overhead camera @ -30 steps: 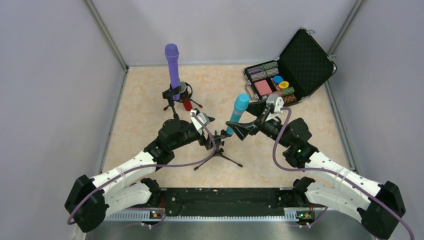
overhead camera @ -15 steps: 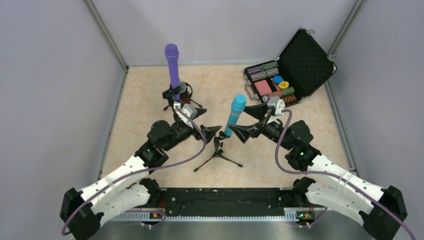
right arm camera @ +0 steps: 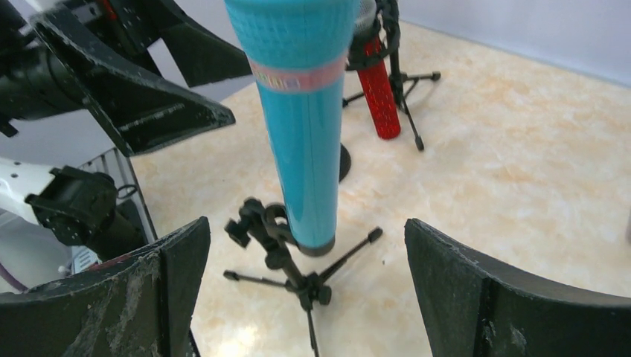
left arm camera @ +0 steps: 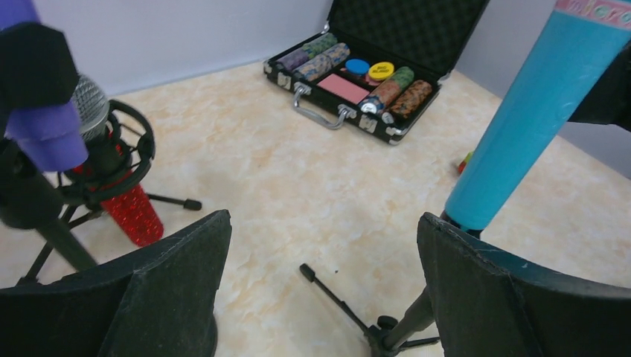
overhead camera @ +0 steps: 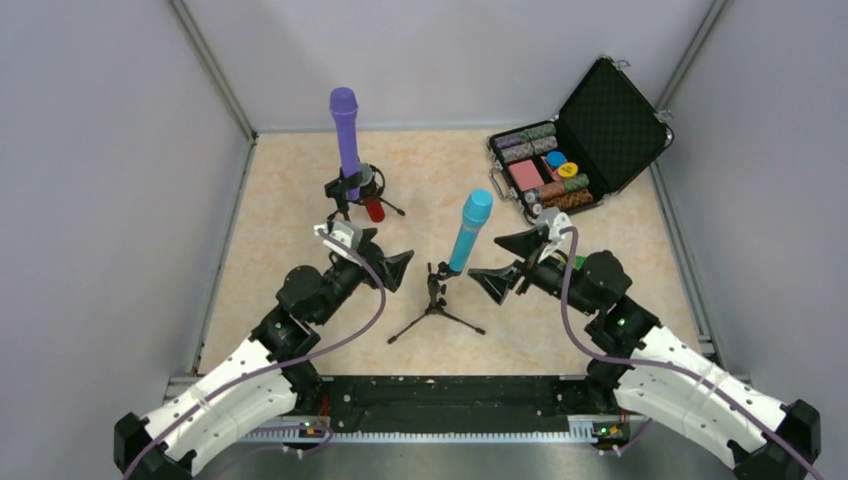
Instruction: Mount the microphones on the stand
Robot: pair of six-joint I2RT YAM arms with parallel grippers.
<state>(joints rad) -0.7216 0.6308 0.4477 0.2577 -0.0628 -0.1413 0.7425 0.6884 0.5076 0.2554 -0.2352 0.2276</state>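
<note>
The light blue microphone stands tilted in the clip of a small black tripod stand at mid table; it also shows in the left wrist view and the right wrist view. The purple microphone stands upright in a second black stand at the back left. The glittery red microphone hangs head up in that stand's ring. My left gripper is open and empty, left of the blue microphone's stand. My right gripper is open and empty, right of it.
An open black case with poker chips and cards sits at the back right. A small red and green object lies on the table near it. Grey walls enclose the table on three sides.
Both grippers have moved away from the blue microphone, the left one farther. The blue microphone stays standing in its tripod.
</note>
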